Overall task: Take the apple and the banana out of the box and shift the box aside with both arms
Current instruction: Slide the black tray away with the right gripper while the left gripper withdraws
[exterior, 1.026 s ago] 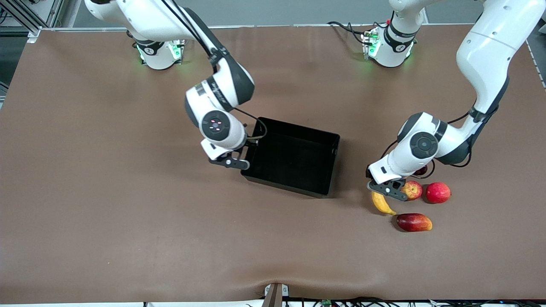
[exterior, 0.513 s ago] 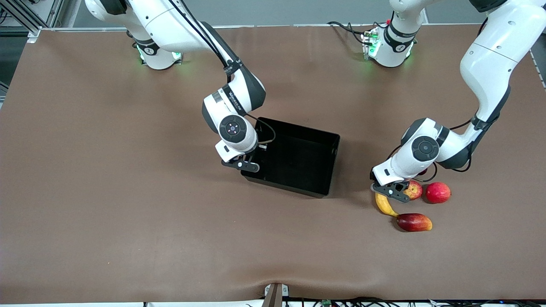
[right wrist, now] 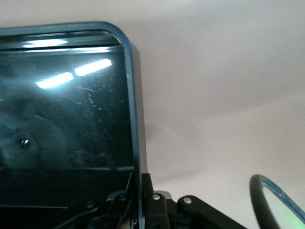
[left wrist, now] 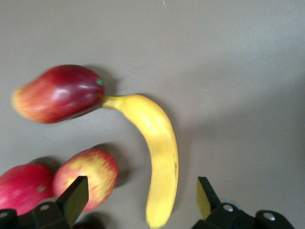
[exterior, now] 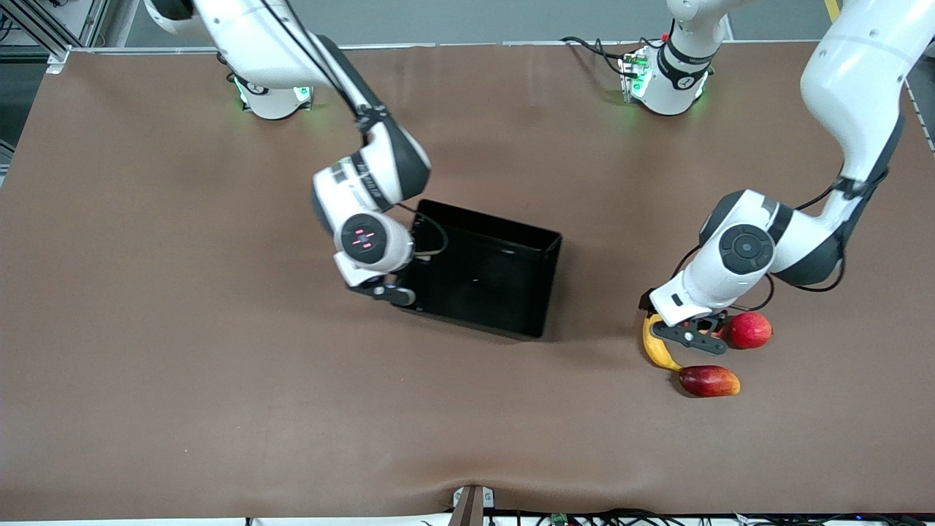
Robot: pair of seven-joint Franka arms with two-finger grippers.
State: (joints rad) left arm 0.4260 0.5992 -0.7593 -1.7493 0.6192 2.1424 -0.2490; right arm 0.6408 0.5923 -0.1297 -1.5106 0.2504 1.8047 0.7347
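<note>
The black tray (exterior: 486, 274) lies mid-table. My right gripper (exterior: 387, 292) is shut on the tray's wall at the right arm's end; the right wrist view shows the fingers (right wrist: 159, 207) clamped on either side of that wall (right wrist: 135, 119). My left gripper (exterior: 687, 334) is open, low over the fruits. In the left wrist view the banana's (left wrist: 159, 152) end lies between the spread fingers (left wrist: 74, 198), and the red-and-yellow apple (left wrist: 88, 176) is beside one finger. In the front view the banana (exterior: 654, 347) shows, but the apple is hidden under the gripper.
A plain red round fruit (exterior: 749, 329) lies beside the left gripper, toward the left arm's end. An oblong dark-red fruit with a yellow tip (exterior: 708, 380) touches the banana's tip, nearer the front camera. Both show in the left wrist view (left wrist: 24, 186) (left wrist: 59, 93).
My right gripper has dragged the tray a little toward the right arm's end of the table. My left gripper has shifted over the apple, which it now covers in the front view.
</note>
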